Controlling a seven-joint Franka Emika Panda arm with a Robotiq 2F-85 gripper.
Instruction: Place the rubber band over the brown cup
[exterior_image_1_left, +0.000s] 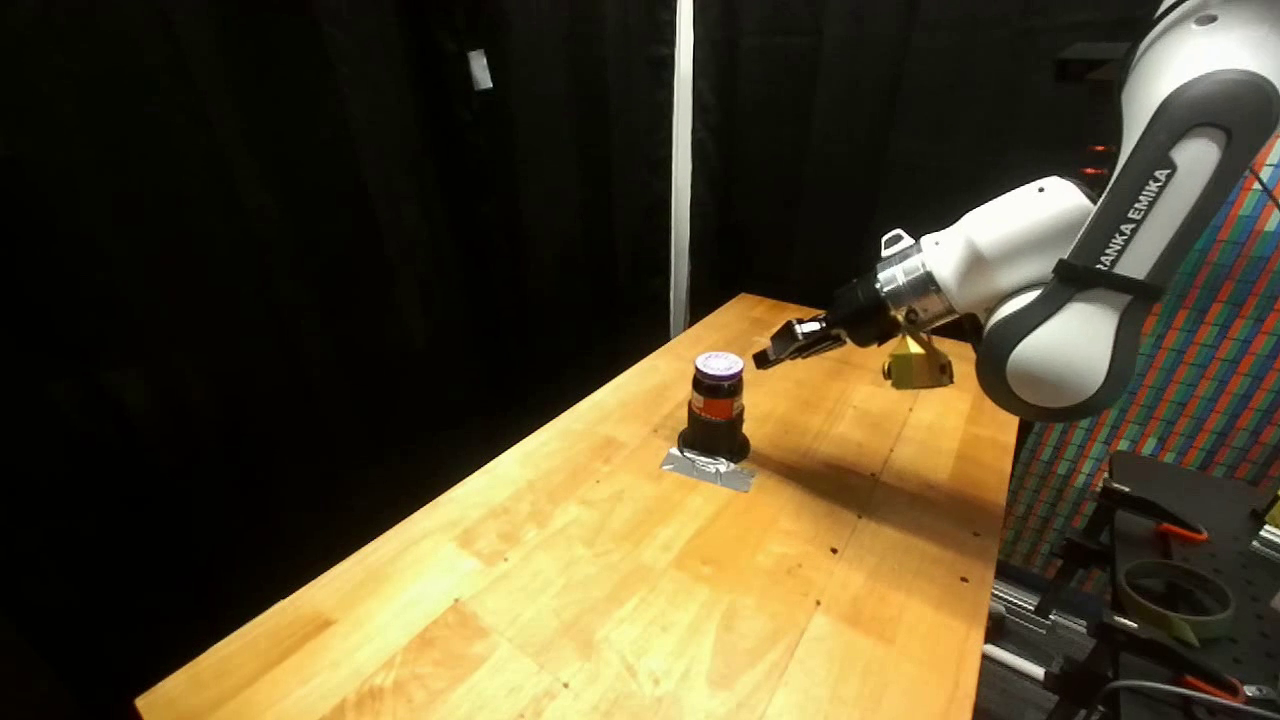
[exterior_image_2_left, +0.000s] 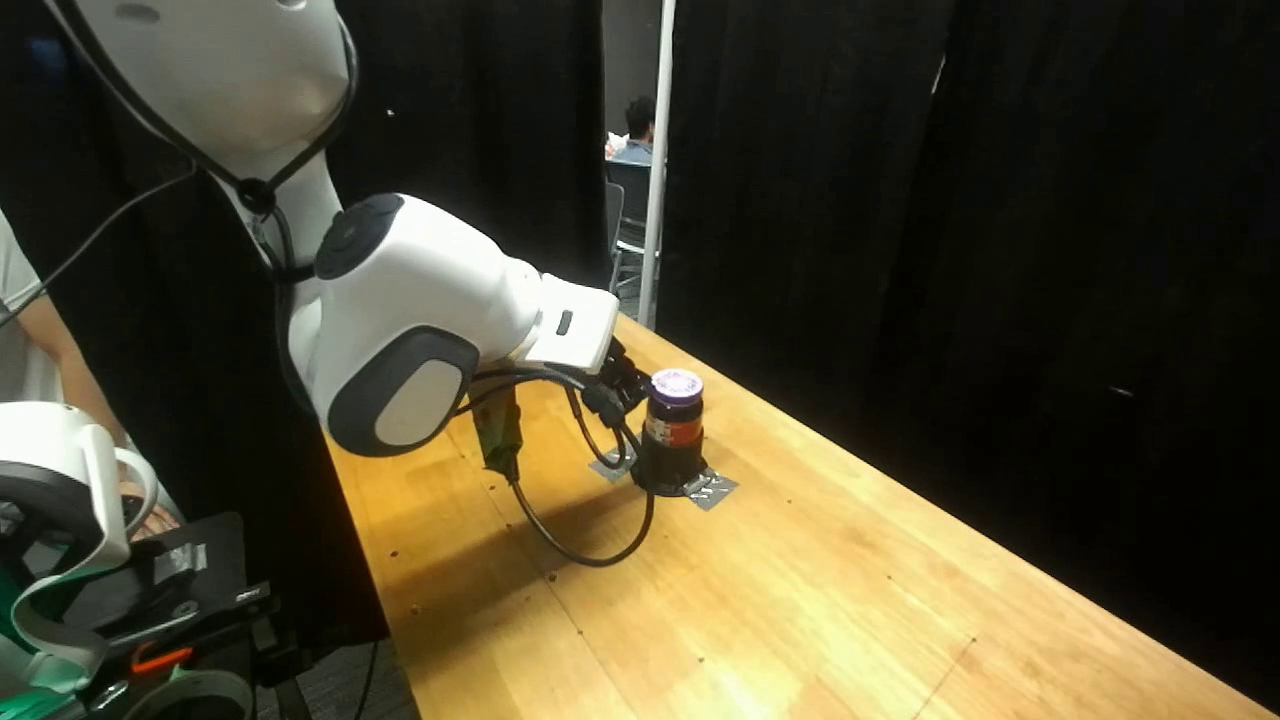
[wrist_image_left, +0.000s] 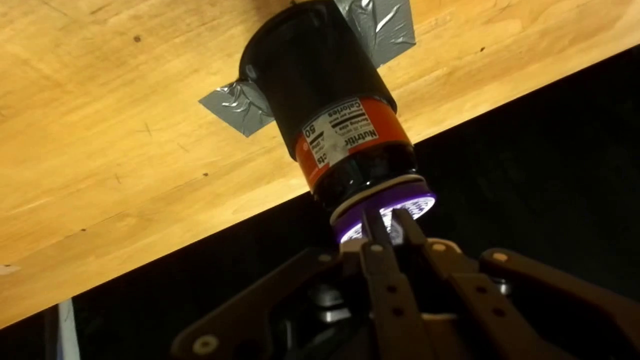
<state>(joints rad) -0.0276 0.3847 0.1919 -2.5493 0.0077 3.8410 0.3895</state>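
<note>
The brown cup (exterior_image_1_left: 717, 408) is a dark, nearly black jar with an orange-red label and a purple-white lid (wrist_image_left: 425, 197). It stands upright in a black sleeve (wrist_image_left: 310, 65), in both exterior views (exterior_image_2_left: 673, 432) and in the wrist view (wrist_image_left: 350, 132). A thin tan ring, apparently the rubber band (wrist_image_left: 377, 191), circles the cup just under the lid in the wrist view; it cannot be made out in the exterior views. My gripper (wrist_image_left: 386, 215) is slightly open, with a narrow gap and nothing seen between the fingertips. The fingertips (exterior_image_1_left: 765, 358) are beside the lid, at about its height.
Silver tape (exterior_image_1_left: 710, 468) holds the sleeve's base to the wooden table (exterior_image_1_left: 600, 590). A cable loop (exterior_image_2_left: 600, 562) hangs from the arm over the table. A cart with a tape roll (exterior_image_1_left: 1175, 600) stands beside the table. Black curtains hang behind.
</note>
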